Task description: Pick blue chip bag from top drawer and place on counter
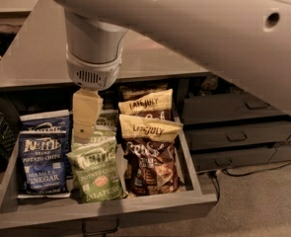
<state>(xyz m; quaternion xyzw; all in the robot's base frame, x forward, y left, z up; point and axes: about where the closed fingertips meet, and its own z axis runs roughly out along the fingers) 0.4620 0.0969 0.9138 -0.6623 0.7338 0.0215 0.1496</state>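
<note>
**Approach to the grasp.** The blue chip bag (42, 162) lies face up at the left of the open top drawer (135, 207). A second blue bag (46, 120) sits just behind it and is partly covered by it. The gripper (85, 127) hangs below the wrist over the drawer's middle column, above the green jalapeño bag (95, 174) and just to the right of the blue one. Whether the jaws are open or closed cannot be told, and no bag looks lifted.

The step likely calls for a shift to the left, then a descent onto the front blue bag's crimped upper edge rather than its puffed middle. A straight lift should follow.

The green bag lies close against the blue bag's right side and could be dragged along. The rear blue bag could be caught by mistake. The worktop (31, 58) overhangs the back of the drawer, so the lift must clear its lip.

Brown bags (150, 167) and Late July bags (146, 105) fill the right column. Closed lower drawers (238, 132) stand well to the right.
</note>
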